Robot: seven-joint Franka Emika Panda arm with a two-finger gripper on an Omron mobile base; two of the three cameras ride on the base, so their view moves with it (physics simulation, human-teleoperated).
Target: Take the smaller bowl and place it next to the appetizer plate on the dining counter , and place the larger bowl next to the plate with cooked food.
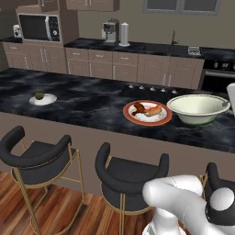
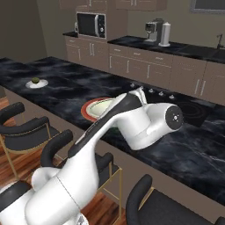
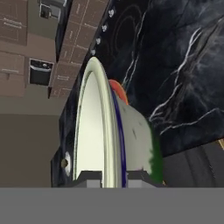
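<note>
Just above the dining counter [image 1: 82, 103], the larger bowl [image 1: 198, 108] hangs beside the plate with cooked food [image 1: 147, 113]; my claw [image 3: 113, 176] pinches its rim, so I should lower it onto the counter, release, then lift clear.

cream larger bowl [image 1: 198, 108] green-footed, orange-rimmed plate [image 1: 147, 113], black marbled counter [image 1: 87, 103]

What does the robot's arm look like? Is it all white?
Mostly! The robot arm is made of smooth, rounded, glossy white tube-like sections. A black stripe runs along one long section, and the joints are white, with a round dark grey cap showing small light marks in its centre. At the end sits the gripper, with two small, blocky dark grey finger tips. I see no cables or writing on it.
</note>
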